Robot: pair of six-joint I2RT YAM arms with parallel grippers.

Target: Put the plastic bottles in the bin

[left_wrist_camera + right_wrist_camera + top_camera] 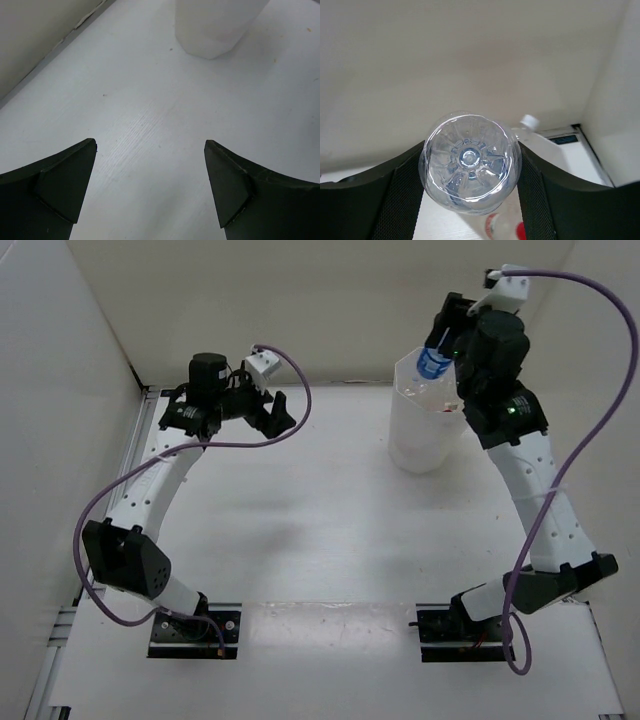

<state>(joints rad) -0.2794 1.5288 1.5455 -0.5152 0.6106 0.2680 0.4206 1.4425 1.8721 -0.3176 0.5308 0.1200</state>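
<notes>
From above, the left gripper [275, 412] hangs over the far left part of the table [320, 530], its jaws spread and nothing between them. It is well apart from the bin [425, 430], which stands upright at the far right of the table. The right gripper [441, 342] is raised over the bin's far rim and clamps a blue-labelled bottle [433, 362]. The bottle points down towards the opening. Its lower end is level with the rim or just inside it; which one is not clear. A small reddish patch shows inside the bin on its right side.

In the left wrist view, the two dark fingers [60, 190] stand wide apart over bare table. The foot of the bin rises at the far edge of the frame, clear of the fingers.

In the right wrist view, the clear ribbed base of the held bottle faces the camera. It sits squeezed between the two padded fingers [395, 200], touching both. Beyond it lies a white-capped bottle [529, 121], clear and unlabelled. A red-capped bottle [512, 231] shows at the near edge, partly hidden by the held one. This view does not show whether those two lie inside the bin.
</notes>
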